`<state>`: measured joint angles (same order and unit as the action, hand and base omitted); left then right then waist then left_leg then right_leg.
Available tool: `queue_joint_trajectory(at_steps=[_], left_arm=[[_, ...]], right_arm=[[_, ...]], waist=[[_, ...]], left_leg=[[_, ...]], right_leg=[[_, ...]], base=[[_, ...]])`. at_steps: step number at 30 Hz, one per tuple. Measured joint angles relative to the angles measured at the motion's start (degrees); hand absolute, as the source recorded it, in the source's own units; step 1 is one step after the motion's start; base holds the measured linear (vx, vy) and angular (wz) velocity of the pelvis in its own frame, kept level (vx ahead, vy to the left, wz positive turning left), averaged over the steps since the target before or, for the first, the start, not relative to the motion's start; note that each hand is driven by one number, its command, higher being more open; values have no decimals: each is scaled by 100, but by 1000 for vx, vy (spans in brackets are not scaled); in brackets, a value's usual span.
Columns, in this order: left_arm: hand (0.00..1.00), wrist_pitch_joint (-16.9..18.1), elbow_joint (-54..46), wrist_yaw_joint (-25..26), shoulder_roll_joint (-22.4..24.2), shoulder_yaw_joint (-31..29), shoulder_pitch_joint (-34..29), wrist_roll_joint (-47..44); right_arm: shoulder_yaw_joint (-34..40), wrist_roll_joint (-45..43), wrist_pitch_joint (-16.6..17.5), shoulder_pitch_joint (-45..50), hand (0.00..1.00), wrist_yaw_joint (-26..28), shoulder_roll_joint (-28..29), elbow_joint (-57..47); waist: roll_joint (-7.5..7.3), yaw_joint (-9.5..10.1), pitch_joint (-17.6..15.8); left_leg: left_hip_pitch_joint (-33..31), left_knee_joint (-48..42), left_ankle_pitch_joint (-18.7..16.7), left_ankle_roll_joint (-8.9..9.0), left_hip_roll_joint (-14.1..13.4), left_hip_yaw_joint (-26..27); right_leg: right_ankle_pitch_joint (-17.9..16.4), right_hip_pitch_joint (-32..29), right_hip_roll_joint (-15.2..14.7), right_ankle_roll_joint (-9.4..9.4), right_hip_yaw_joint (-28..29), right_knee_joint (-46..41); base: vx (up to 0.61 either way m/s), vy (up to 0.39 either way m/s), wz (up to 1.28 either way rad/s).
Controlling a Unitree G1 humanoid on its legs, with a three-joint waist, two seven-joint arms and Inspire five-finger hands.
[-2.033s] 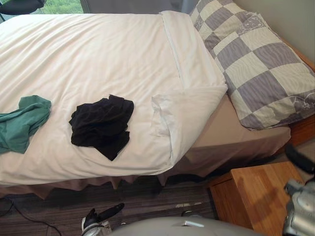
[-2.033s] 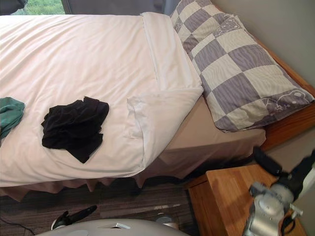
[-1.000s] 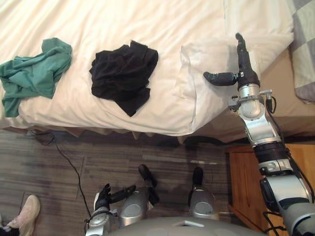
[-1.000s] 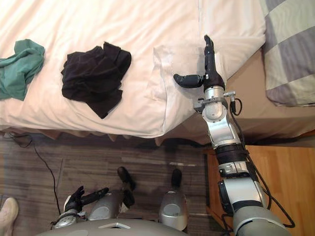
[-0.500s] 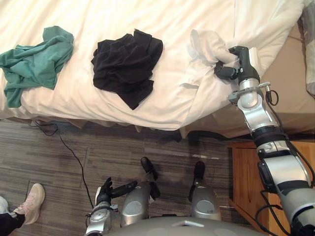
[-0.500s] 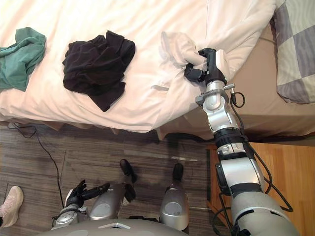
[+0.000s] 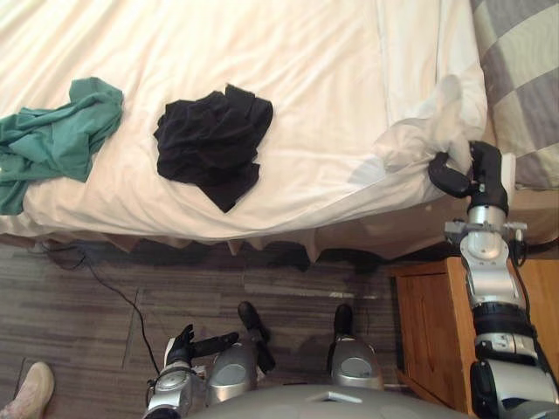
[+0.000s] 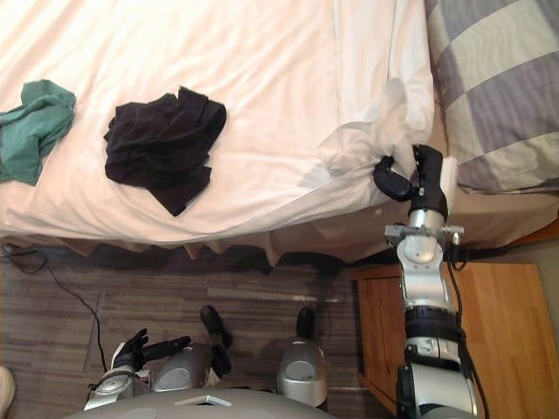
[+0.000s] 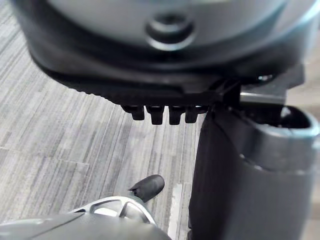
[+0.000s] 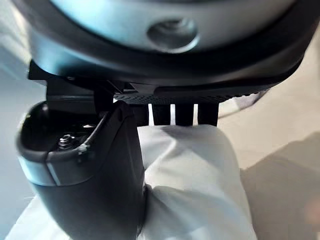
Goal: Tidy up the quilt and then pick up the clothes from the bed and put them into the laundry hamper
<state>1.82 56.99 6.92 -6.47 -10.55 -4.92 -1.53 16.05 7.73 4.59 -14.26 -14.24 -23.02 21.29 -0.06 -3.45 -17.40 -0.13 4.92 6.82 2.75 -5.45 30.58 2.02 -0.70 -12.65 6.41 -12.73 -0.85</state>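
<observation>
A crumpled teal cloth garment (image 7: 54, 144) and a crumpled black cloth garment (image 7: 212, 147) lie on the soft white quilt (image 7: 297, 70). Below them the left hand (image 7: 181, 346) hangs loose-fingered. The right hand (image 7: 483, 172) grips the quilt's bunched corner; I'd draw it flat, evenly, square to the mattress edge.

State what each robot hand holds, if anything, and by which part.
The right hand grips the white quilt by its bunched corner. The left hand, hanging low, holds nothing.
</observation>
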Motion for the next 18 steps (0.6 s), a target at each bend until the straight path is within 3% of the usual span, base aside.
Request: queue_joint_trajectory(at_steps=[4, 9, 12, 14, 17, 18], left_arm=[[100, -119, 30, 4, 127, -416, -87, 43], [100, -224, -4, 7, 322, -1032, -222, 5], [100, -227, -20, 28, 398, -1309, -294, -32], [100, -226, -24, 61, 471, -1528, -412, -65], [100, -224, -27, 91, 566, -1730, -438, -84], [100, -224, -28, 105, 574, -1743, -438, -88]], right_arm=[[623, -674, 16, 484, 100, -1, 973, -367], [1989, -2745, -63, 1245, 100, -176, 2094, -317], [2708, -3708, -63, 1763, 100, -500, 2363, -269], [3465, -4375, 12, 2068, 100, -805, 2381, -171], [4082, -4597, 239, 2426, 100, -1023, 2370, -173], [4274, -4653, 262, 2495, 0, -1108, 2353, -177]], waist=[[-68, 12, 180], [-206, 10, 448], [-244, -35, 602], [-239, -188, 732], [-209, -275, 916], [-225, -307, 972]], left_leg=[[258, 24, -151, 68, -53, 290], [529, 24, -267, 171, -173, 692], [585, 23, -293, 208, -206, 849], [665, 24, -338, 259, -224, 928], [679, 26, -444, 289, -266, 1004], [694, 26, -495, 287, -271, 1045]], right_leg=[[-89, 157, 26, 0, 81, -9], [-89, 299, 89, 1, 189, -15], [-90, 297, 119, 1, 191, -17], [-90, 330, 134, 2, 193, -17], [-111, 325, 172, -21, 189, -12], [-143, 323, 174, -41, 188, -12]], base=[[31, -10, -19], [74, -13, -25], [60, -19, -16], [17, -8, -19], [-39, -10, -14], [-66, -14, -16]])
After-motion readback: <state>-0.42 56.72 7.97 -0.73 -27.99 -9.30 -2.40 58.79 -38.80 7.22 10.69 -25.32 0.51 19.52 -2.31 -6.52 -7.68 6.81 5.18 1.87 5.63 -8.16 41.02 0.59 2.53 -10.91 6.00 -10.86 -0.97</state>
